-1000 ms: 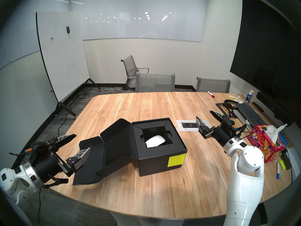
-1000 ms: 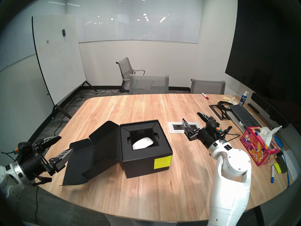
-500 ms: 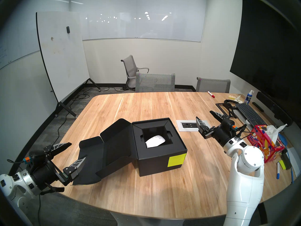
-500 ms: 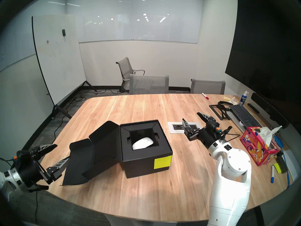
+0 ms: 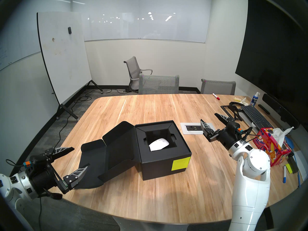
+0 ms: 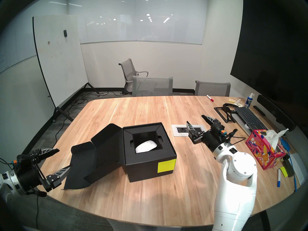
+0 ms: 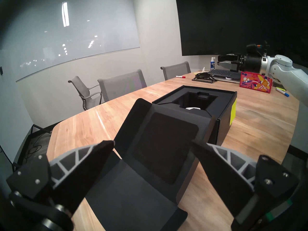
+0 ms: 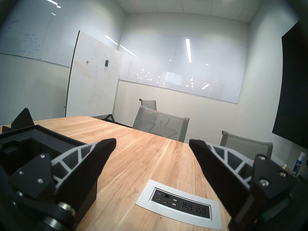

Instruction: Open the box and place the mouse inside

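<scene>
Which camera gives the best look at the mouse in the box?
Either head view: the mouse lies mostly visible in the box. The left wrist view shows only a white sliver; the right wrist view hides it.

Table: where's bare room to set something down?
Free: the wide far half of the table behind the box, and the near strip in front of it. Crowded: the right edge, with keyboard, tissue box and markers.
</scene>
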Controlling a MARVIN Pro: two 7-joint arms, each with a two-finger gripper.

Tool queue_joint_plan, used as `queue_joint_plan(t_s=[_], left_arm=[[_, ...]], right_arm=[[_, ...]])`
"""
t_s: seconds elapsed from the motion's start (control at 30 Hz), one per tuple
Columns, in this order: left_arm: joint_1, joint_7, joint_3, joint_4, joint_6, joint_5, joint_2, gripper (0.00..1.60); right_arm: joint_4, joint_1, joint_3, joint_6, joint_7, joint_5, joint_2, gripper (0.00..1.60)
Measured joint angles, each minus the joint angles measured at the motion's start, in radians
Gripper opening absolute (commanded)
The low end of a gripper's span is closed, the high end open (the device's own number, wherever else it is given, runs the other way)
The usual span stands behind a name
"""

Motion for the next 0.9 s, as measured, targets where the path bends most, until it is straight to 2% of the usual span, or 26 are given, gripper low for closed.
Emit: queue_joint_plan(t_s=[0.23, 0.53, 0.73, 0.9], left_arm=[[0.003, -0.071, -0.045, -0.001, 0.022, 0.028, 0.033, 1.6], [0.003, -0.15, -0.085, -0.003, 0.054, 0.027, 0.072, 1.6], [-0.001, -0.162, -0.089, -0.005, 0.058, 0.03, 0.077, 1.6], [-0.013, -0.106, -0.054, -0.005, 0.055, 0.027, 0.045, 1.6]], right_arm=[[0.0, 0.0, 0.0, 0.0, 0.0, 0.0, 0.0, 1.6], [0.0, 0.0, 0.0, 0.0, 0.0, 0.0, 0.0, 1.6], [0.0, 0.0, 0.0, 0.0, 0.0, 0.0, 0.0, 1.6], [0.0, 0.0, 0.0, 0.0, 0.0, 0.0, 0.0, 1.6]])
